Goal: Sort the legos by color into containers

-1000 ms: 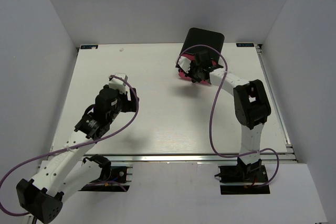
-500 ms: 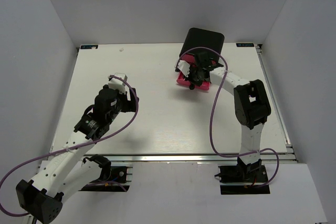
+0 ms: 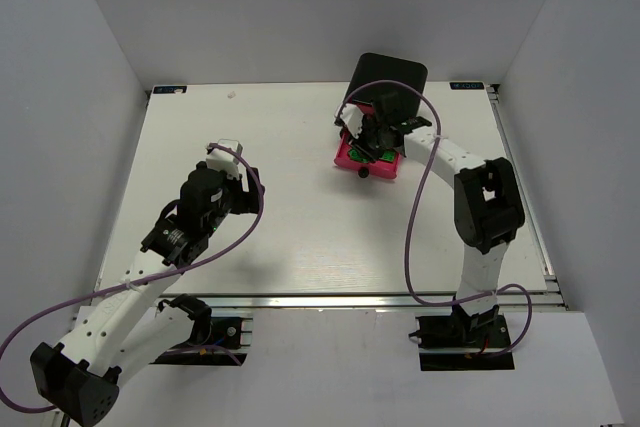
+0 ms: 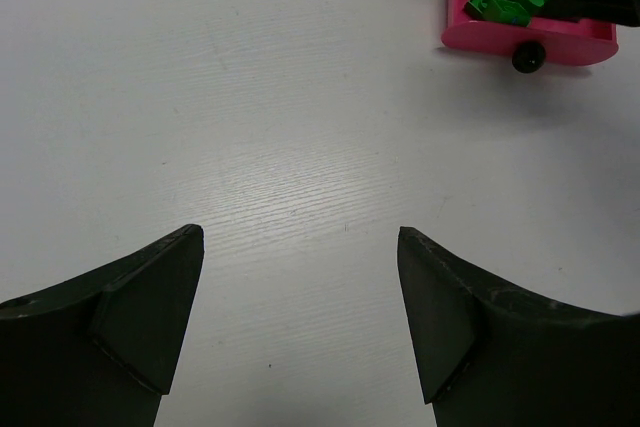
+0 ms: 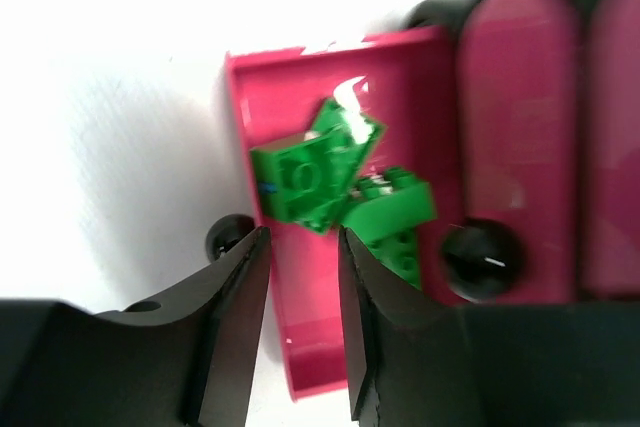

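Green legos (image 5: 320, 172) lie heaped in the one drawer (image 5: 400, 97) that stands out from the black cabinet (image 3: 390, 75), at the far right of the table (image 3: 290, 217). The right wrist view shows them best: studded bricks in two greens, tilted and overlapping, crowded toward the knob end of the magenta tray, with a glare spot on the top one. It also shows a shut pink drawer front (image 5: 520, 117) with a black knob (image 5: 482, 259) beside the open one. The top view gives patches of green on both sides of the right gripper. The left wrist view shows the tray from afar, with the round knob (image 4: 528, 55) on its front wall. The right gripper (image 5: 303, 237) hangs over the tray's knob end, fingers a narrow slot apart with nothing between them; contact with the tray wall cannot be told. The left gripper (image 4: 300, 237) is spread wide over bare table, holding nothing, well apart from the drawer
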Robot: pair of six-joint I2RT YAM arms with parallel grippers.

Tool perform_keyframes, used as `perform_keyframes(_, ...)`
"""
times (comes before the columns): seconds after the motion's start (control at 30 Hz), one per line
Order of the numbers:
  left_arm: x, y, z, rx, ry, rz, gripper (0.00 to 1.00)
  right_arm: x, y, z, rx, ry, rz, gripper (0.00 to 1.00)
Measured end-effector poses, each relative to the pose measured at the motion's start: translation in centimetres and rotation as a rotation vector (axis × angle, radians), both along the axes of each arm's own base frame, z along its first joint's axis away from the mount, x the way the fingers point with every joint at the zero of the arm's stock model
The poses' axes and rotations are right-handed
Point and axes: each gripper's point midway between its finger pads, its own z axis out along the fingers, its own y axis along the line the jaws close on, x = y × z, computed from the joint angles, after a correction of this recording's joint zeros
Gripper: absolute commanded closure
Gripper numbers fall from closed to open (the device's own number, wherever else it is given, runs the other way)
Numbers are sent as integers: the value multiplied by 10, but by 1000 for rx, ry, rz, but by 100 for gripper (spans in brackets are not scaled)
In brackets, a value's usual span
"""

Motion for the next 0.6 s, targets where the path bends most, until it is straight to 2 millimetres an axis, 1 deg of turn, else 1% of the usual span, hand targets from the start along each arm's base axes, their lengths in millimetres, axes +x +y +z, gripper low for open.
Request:
perform_keyframes(0.1, 0, 0, 0, 0, 0, 0, 12, 7, 2, 20, 31, -47, -30, 62)
perform_keyframes(0.2, 0, 0, 0, -1, 0, 0, 12, 13, 2, 32, 46, -81, -53, 68)
perform_keyframes(0.23, 0, 0, 0, 0, -1, 0, 12, 15, 2, 34, 47, -88, -57, 72)
perform_keyframes(0.27, 0, 0, 0, -1, -1, 0, 12, 16, 1, 35, 43, -91, -61, 75)
perform_keyframes(0.33, 0, 0, 0, -1, -1, 0, 12, 18, 0, 33, 33, -92, -67, 82)
perform_keyframes(0.4, 0, 0, 0, -1, -1, 0, 12, 22, 0, 30, 24, -91, -71, 85)
perform_keyframes(0.47, 0, 0, 1, -1, -2, 0, 12, 25, -1, 22, 9, -79, -75, 86)
perform_keyframes(0.6, 0, 0, 1, -1, -3, 0, 12, 23, -3, 0, -31, -28, -73, 88)
